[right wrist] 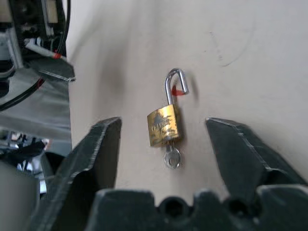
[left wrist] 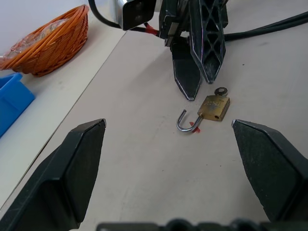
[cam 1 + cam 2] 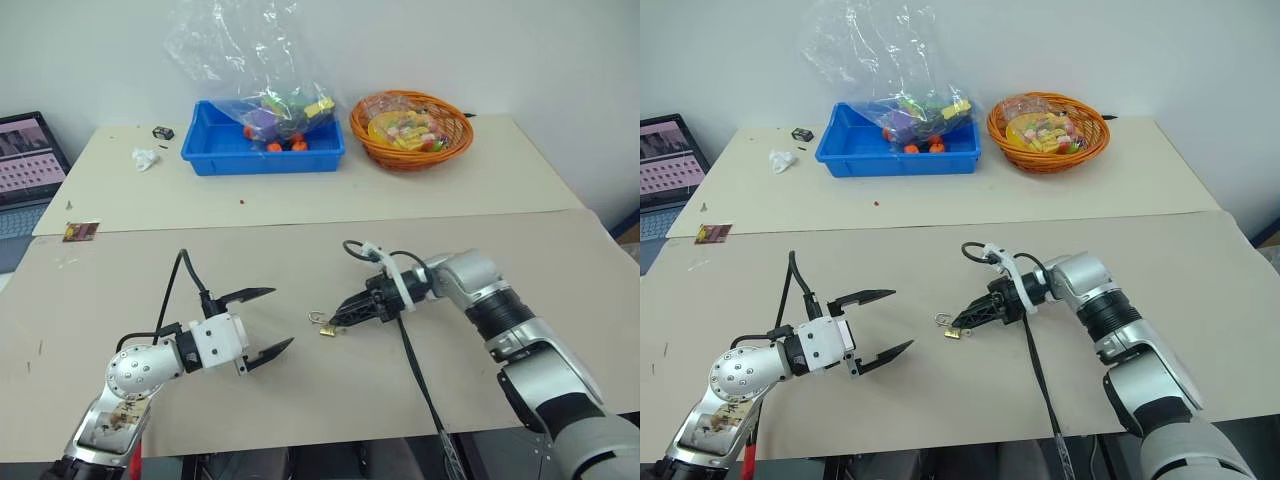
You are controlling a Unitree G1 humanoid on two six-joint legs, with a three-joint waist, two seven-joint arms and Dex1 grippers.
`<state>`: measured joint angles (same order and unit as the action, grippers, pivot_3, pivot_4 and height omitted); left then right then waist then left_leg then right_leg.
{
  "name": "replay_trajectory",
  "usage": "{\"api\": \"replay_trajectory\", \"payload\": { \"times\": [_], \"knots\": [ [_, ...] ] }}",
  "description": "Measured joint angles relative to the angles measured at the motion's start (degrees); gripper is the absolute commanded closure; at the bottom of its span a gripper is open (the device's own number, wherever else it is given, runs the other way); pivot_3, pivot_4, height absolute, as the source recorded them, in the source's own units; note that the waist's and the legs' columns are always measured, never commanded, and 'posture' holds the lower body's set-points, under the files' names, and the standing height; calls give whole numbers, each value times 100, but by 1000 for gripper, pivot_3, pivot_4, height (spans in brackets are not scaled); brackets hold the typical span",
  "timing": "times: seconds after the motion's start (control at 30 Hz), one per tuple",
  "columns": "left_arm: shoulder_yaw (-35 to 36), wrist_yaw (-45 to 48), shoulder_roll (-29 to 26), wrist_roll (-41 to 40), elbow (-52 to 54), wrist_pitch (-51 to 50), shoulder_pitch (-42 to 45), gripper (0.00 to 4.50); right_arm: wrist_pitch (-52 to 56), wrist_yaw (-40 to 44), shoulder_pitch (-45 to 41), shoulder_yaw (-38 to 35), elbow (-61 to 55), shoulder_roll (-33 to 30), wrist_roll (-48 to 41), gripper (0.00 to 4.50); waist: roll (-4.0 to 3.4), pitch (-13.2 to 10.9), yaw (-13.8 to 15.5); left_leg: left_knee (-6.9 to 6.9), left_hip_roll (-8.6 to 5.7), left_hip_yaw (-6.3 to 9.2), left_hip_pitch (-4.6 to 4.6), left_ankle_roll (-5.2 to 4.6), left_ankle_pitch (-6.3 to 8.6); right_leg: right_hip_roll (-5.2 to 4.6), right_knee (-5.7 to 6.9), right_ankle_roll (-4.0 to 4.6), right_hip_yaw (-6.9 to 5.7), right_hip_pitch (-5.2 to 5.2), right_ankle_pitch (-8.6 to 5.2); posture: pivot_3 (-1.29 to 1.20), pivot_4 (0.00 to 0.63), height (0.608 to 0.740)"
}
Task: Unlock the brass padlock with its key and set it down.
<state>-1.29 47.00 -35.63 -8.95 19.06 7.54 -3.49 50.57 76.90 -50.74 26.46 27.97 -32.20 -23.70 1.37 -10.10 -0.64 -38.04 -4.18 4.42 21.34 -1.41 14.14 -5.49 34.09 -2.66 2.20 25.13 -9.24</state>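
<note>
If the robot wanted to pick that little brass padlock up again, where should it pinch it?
Probably across the flat brass body of the padlock, coming from above: it lies flat on the table, and its flat sides give the pads purchase. The open shackle and the key are thin and would likely slip.

The key [image 1: 172,157] shows just its round bow below the brass padlock [image 1: 164,126]; its blade is hidden inside the body. A small red scrap [image 1: 179,91] lies partly behind the open shackle. The laptop [image 3: 25,170] is cut off by the picture's edge. Contents of the clear bag [image 3: 262,75] in the blue bin [image 3: 262,150] are too jumbled to identify.
</note>
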Motion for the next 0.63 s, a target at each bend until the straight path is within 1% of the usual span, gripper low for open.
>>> {"api": "replay_trajectory", "payload": {
  "times": [0.07, 0.13, 0.17, 0.23, 0.27, 0.33, 0.4, 0.43, 0.5, 0.63],
  "knots": [
    [8, -6, 3, -143, 3, -335, 94, 0, -330, 173, -12, -47, 71, -380, 200, 24, 0, 0, 19, -2, -1, 2, 0, 0, 0, 1, -1, -2, -3, -3, -1, 0, 150, 740],
    [-9, 0, -31, -325, 28, -990, 253, 0, -741, 488, 119, -204, -79, -922, 331, 24, -2, -1, 8, -2, 0, 1, 4, 1, 2, 3, 0, -6, -3, 3, -4, 0, 150, 740],
    [-7, 0, -57, -370, 29, -1168, 285, 0, -848, 585, 155, -275, -154, -1016, 332, 24, -1, -1, -9, -2, 3, 1, 3, 4, 4, 7, 1, -6, -3, 3, -4, 0, 150, 740],
    [-97, 145, -201, -598, 109, -1783, 479, 0, -1245, 865, 525, -503, -936, -1437, 314, 24, -4, -3, -47, -2, 11, 0, 13, 8, 9, 16, 3, -7, -2, 15, -5, 0, 150, 740],
    [-139, 295, -408, -730, 163, -2160, 592, 0, -1579, 973, 841, -649, -1705, -1808, 317, 24, -9, -6, -61, -2, 14, -1, 17, 10, 11, 18, 7, -18, -2, 23, -12, 0, 150, 740],
    [-86, 428, -612, -916, 117, -2572, 822, 0, -1753, 931, 1106, -954, -2541, -2099, 310, 24, -13, -8, -108, -2, 20, -3, 14, 15, 14, 21, 11, -35, -3, 22, -22, 0, 150, 740],
    [12, 473, -662, -1056, 114, -2844, 1128, 0, -1701, 743, 1189, -1231, -3035, -2104, 187, 24, -10, -9, -154, -2, 26, -5, 4, 17, 14, 22, 5, -41, -2, 6, -26, 0, 150, 740],
    [32, 487, -671, -1170, 116, -3037, 1388, 0, -1512, 557, 1311, -1509, -3329, -2041, -20, 24, -8, -9, -144, -3, 27, -6, -4, 18, 13, 21, 2, -43, -2, -6, -27, 0, 150, 740],
    [127, 491, -675, -1363, 124, -3311, 1681, 0, -1253, 301, 1478, -1797, -3685, -1976, -283, 24, -8, -9, -134, -5, 27, -7, -12, 18, 13, 20, 2, -46, 0, -14, -29, 0, 150, 740],
    [166, 556, -775, -1464, 138, -3525, 1920, 0, -975, -210, 1840, -2137, -4020, -1925, -478, 24, -7, -9, -112, -6, 24, -9, -7, 17, 13, 20, 2, -36, 4, -3, -23, 0, 150, 740]
  ]
}}
